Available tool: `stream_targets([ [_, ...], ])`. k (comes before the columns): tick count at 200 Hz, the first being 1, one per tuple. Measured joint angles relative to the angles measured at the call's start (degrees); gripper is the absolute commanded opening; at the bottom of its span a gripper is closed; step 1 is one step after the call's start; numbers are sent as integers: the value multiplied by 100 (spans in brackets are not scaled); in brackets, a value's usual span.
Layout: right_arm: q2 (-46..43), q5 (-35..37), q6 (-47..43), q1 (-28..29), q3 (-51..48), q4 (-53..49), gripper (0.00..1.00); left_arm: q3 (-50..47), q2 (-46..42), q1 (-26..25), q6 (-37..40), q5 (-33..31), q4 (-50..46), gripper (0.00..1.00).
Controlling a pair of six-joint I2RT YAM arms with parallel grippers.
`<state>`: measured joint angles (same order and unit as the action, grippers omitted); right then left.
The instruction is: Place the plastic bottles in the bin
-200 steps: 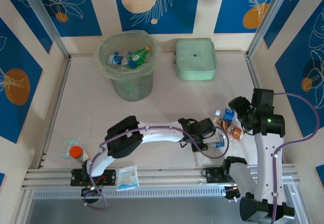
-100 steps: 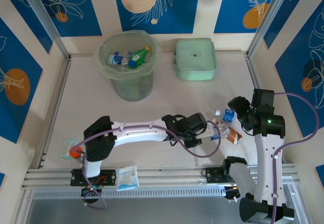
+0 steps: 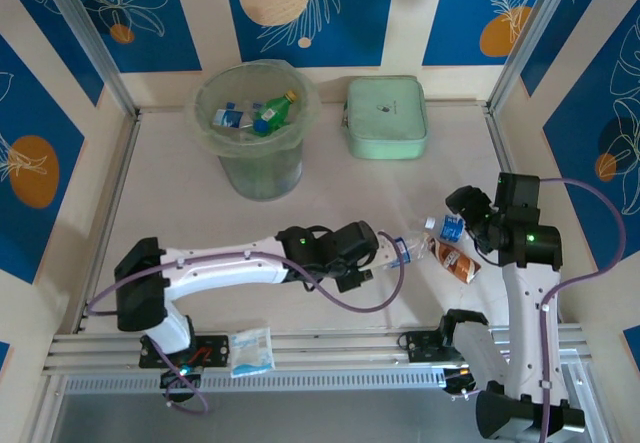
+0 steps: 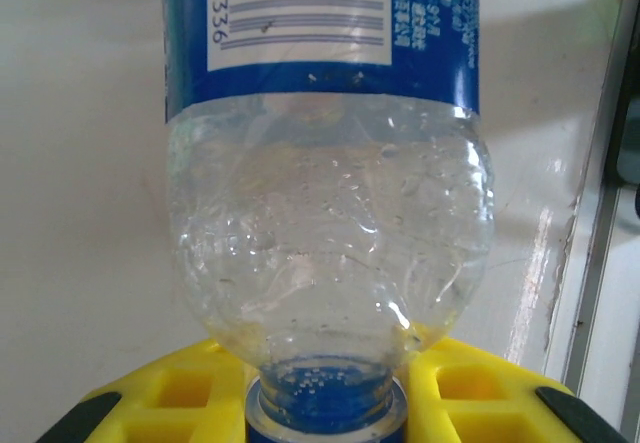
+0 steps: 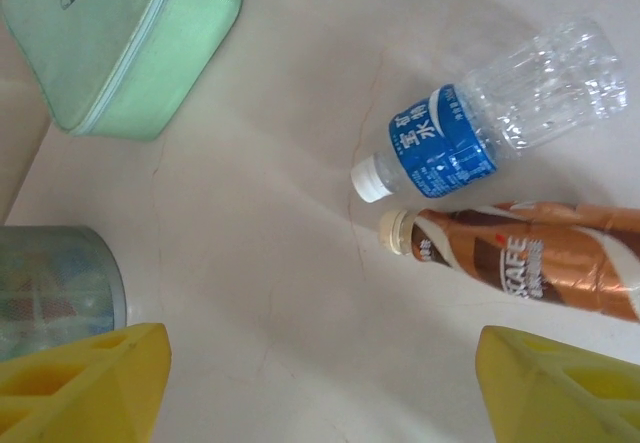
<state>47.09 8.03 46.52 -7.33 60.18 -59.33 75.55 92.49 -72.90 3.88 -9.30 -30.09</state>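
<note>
Left arm (image 3: 230, 261): white links, black joints, purple cable. Right arm (image 3: 525, 308): same, green light (image 3: 531, 238). Fingers (image 5: 85, 383) yellow, waffle-recessed.

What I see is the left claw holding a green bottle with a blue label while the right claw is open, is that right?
Not quite. The bottle in the left claw is clear plastic, not green, as the left wrist view shows. It does carry a blue label, and the right claw is open.
</note>
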Motion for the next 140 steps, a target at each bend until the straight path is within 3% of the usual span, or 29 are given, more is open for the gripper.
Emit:
stream_targets([
  [56, 190, 90, 50, 546, -22, 149, 80, 131, -752, 343, -310, -184, -162, 16],
  [140, 275, 321, 184, 1075, -22, 238, 80, 1714, -1357, 1812, -553, -426, -601, 15],
])
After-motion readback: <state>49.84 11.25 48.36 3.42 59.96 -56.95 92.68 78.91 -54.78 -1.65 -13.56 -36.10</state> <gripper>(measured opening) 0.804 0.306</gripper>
